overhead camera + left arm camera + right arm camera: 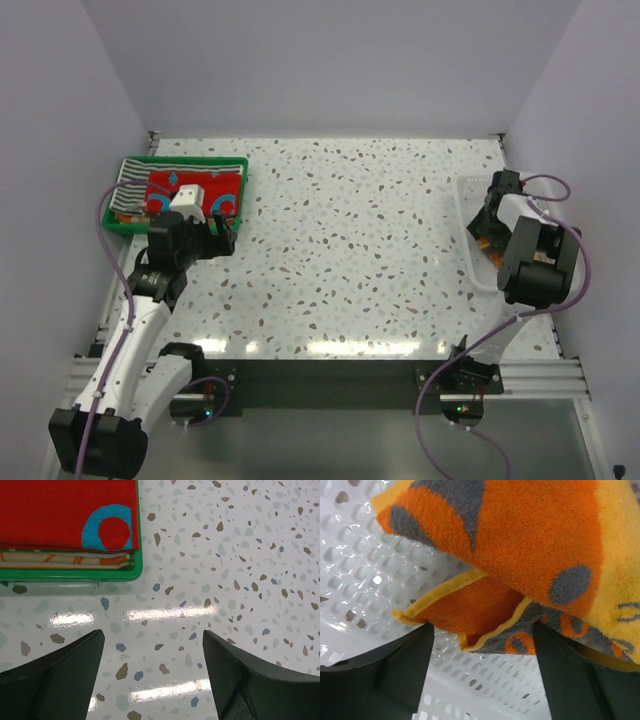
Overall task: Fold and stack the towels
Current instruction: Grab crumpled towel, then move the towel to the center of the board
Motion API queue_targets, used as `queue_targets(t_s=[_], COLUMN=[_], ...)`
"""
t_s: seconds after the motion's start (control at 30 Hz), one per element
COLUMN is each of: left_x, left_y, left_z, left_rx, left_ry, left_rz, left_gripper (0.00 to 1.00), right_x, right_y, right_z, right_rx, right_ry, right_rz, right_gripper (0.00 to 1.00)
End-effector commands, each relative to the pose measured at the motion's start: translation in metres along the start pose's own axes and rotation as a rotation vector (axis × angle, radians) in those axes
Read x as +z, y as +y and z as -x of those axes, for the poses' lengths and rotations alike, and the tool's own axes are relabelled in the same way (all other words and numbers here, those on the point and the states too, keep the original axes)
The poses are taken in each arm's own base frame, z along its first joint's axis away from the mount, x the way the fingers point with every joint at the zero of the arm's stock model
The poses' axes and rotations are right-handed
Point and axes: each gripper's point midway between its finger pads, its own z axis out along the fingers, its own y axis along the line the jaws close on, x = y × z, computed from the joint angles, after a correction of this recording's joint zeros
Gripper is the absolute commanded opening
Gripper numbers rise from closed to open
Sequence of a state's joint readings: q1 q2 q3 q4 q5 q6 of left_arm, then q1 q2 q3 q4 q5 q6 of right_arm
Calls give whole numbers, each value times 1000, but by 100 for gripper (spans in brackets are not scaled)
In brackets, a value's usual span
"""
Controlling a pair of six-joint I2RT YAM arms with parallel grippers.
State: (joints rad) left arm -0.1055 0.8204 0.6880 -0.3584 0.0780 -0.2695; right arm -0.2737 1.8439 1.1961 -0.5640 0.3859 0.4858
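Note:
Folded towels lie stacked in the green tray (238,172) at the back left. A red towel (170,186) (60,510) with a blue ring tops the stack, a cream-and-orange one (65,560) shows under it, and a black-and-white striped one (133,186) sticks out at the left. My left gripper (222,233) (153,642) is open over bare table just in front of the tray's rim (75,574). My right gripper (484,232) (479,645) is open inside the white mesh basket (360,570). Its jaws stand on either side of the lower edge of a crumpled orange towel with grey-blue dots (520,535).
The white mesh basket (466,215) stands at the table's right edge, beside the right wall. The speckled table (340,250) stretches between tray and basket. Walls close in the left, back and right sides.

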Motion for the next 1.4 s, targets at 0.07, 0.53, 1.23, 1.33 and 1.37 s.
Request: queue_targets(t_s=[0.07, 0.53, 1.23, 1.33, 1.37], left_x=[5, 10, 8, 11, 11], left_y=[-4, -4, -17, -24, -28], left_z=[7, 1, 0, -4, -6], left_rx=[12, 13, -17, -20, -27], left_ry=[-41, -26, -6, 28, 41], left_rz=[-24, -30, -96, -134, -154], left_gripper=[85, 100, 100, 100, 100], right_x=[24, -152, -303, -303, -303], right_y=[10, 31, 154, 135, 134], right_z=[-26, 92, -356, -381, -372], right_rx=[-12, -64, -1533, -1566, -1544], right_ry=[106, -327, 8, 82, 46], right_rz=[58, 320, 911, 948, 936], right_gripper=[59, 0, 25, 49, 61])
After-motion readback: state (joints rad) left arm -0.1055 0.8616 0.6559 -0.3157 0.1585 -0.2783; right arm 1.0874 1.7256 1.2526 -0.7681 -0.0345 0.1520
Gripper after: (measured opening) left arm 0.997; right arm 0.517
